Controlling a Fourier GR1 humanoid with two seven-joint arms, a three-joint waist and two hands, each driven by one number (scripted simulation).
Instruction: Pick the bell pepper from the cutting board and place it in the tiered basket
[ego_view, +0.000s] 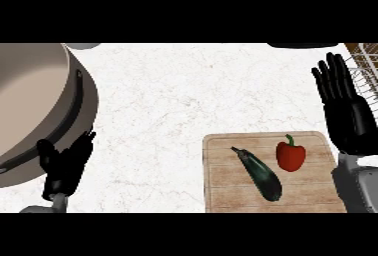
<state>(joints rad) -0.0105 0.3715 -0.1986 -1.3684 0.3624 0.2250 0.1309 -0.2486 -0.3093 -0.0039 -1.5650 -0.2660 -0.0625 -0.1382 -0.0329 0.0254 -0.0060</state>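
Saw a red bell pepper (291, 156) on a pale wooden cutting board (225, 190). Found right hand (351, 120) and left hand (63, 172) spread, empty.

We see only a wire corner of the tiered basket (367, 60) at the right edge, partly behind the right hand (348, 117). The big round basin (29, 100) runs off the left edge; the cutting board (221, 192) is cut off at its near end.

Your counter (192, 90): white veined stone, smooth. Cutting board (225, 190): pale grained wood, matt. Bell pepper (291, 156), eggplant (260, 176): glossy skins. Tiered basket (369, 75): wire.
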